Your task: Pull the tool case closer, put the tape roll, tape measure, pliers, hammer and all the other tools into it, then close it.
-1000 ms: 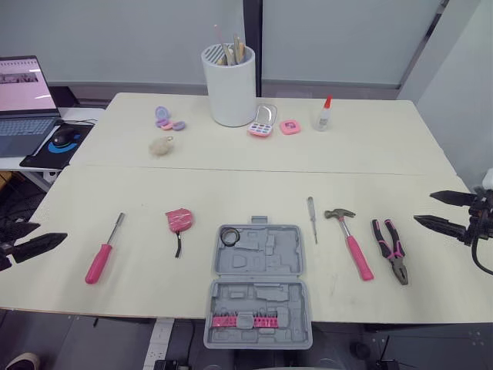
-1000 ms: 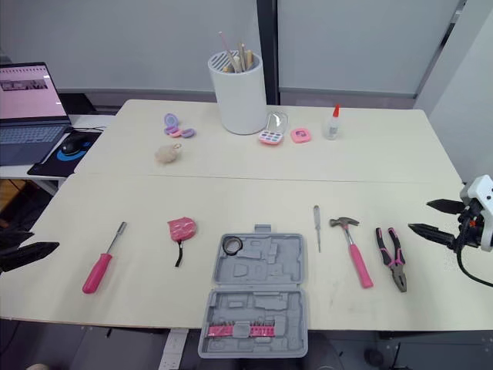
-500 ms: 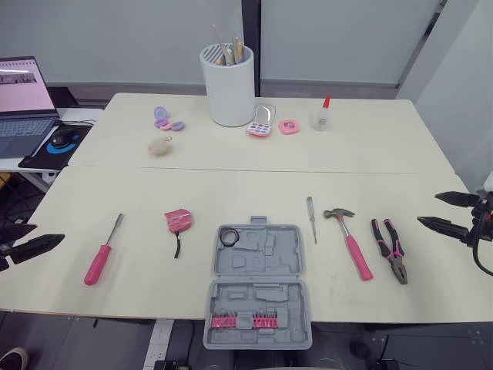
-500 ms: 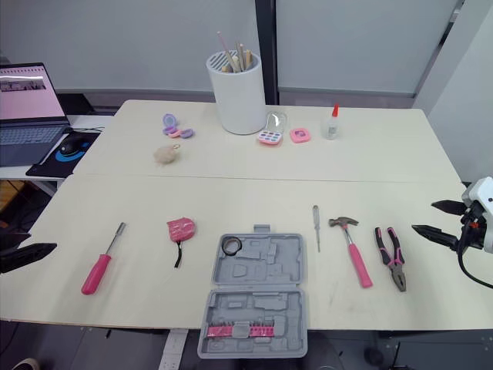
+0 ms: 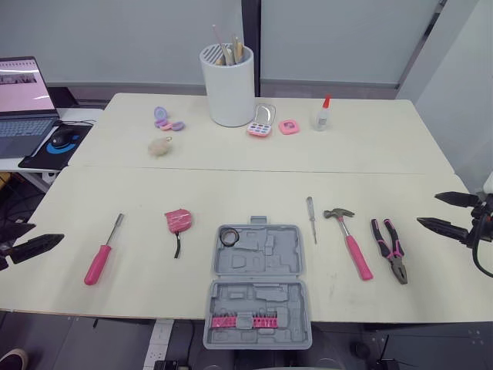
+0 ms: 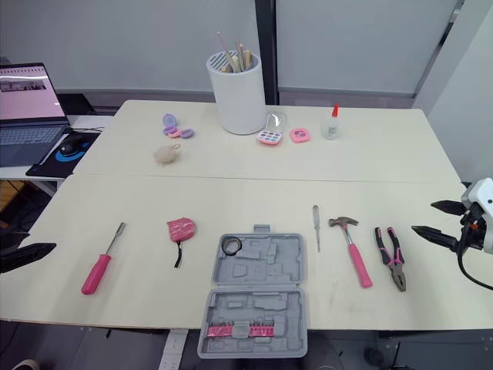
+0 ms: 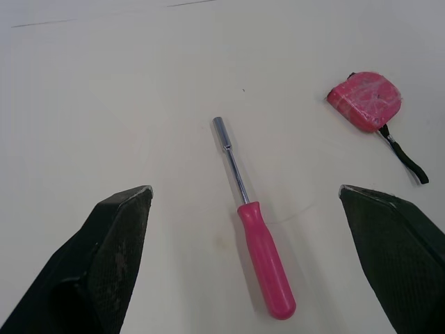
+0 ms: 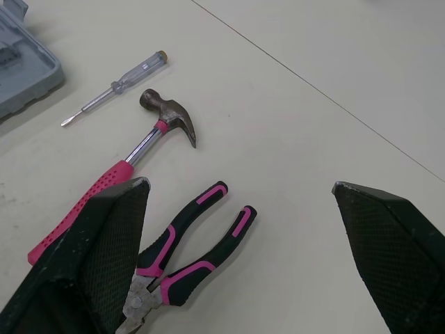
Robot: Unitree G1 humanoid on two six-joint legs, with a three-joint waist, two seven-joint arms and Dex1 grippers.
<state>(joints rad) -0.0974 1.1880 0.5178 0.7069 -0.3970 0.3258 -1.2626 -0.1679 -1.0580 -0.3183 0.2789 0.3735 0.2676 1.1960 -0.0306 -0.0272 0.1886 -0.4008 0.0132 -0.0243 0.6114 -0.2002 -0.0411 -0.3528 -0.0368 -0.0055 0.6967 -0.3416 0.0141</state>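
The grey tool case [image 5: 262,262] lies open at the table's near edge, its front half hanging over the edge. A black tape roll [image 5: 229,236] sits in its far left pocket and a pink bit strip [image 5: 245,321] in the front half. Left of the case lie a pink tape measure [image 5: 179,220] and a pink-handled driver [image 5: 102,254]. To its right lie a thin screwdriver [image 5: 311,217], a hammer [image 5: 350,243] and pliers [image 5: 389,250]. My left gripper [image 5: 49,232] hovers open left of the driver [image 7: 254,236]. My right gripper [image 5: 426,208] hovers open right of the pliers [image 8: 184,261].
On the far table stand a white cup of sticks [image 5: 229,83], a glue bottle [image 5: 323,113], pink and purple compacts [image 5: 262,123] and a fluffy ball [image 5: 159,146]. A laptop [image 5: 23,96] and mouse [image 5: 62,136] sit on a side desk at the left.
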